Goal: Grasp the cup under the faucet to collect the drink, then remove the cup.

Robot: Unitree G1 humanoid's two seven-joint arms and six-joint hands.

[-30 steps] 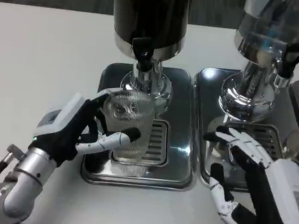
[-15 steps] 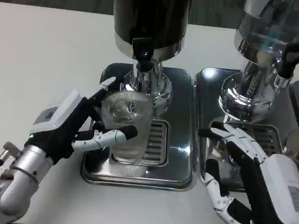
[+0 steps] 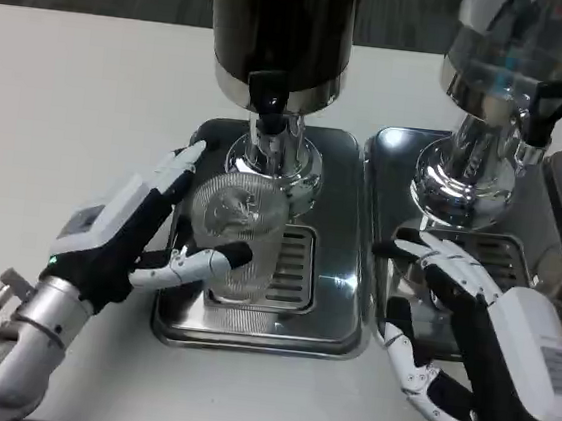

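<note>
We see the cup (image 3: pixel 240 243), a clear ribbed one, standing at the middle of the frame on the tray (image 3: pixel 335 322) of the dark dispenser (image 3: pixel 280 29), just below and a little in front of its faucet (image 3: pixel 268 119). Our left hand (image 3: pixel 143 231), at lower left, is open at the cup's left side: the thumb crosses its front low down and the fingers (image 3: pixel 180 165) stand spread to its left, clear of the glass. We judge that it has let go of the cup. Our right hand (image 3: pixel 459 330), at lower right, hovers with fingers spread and nothing in it, over the neighbouring tray (image 3: pixel 390 182) beneath the clear dispenser (image 3: pixel 519 55).

The cup looks empty, as far as we can tell, so we take the step in hand to be the placing under the faucet. Next, we judge, the cup must sit squarely below the spout and stay upright while the drink runs; only then does it come off the tray onto the desk (image 3: pixel 82 99).
</note>
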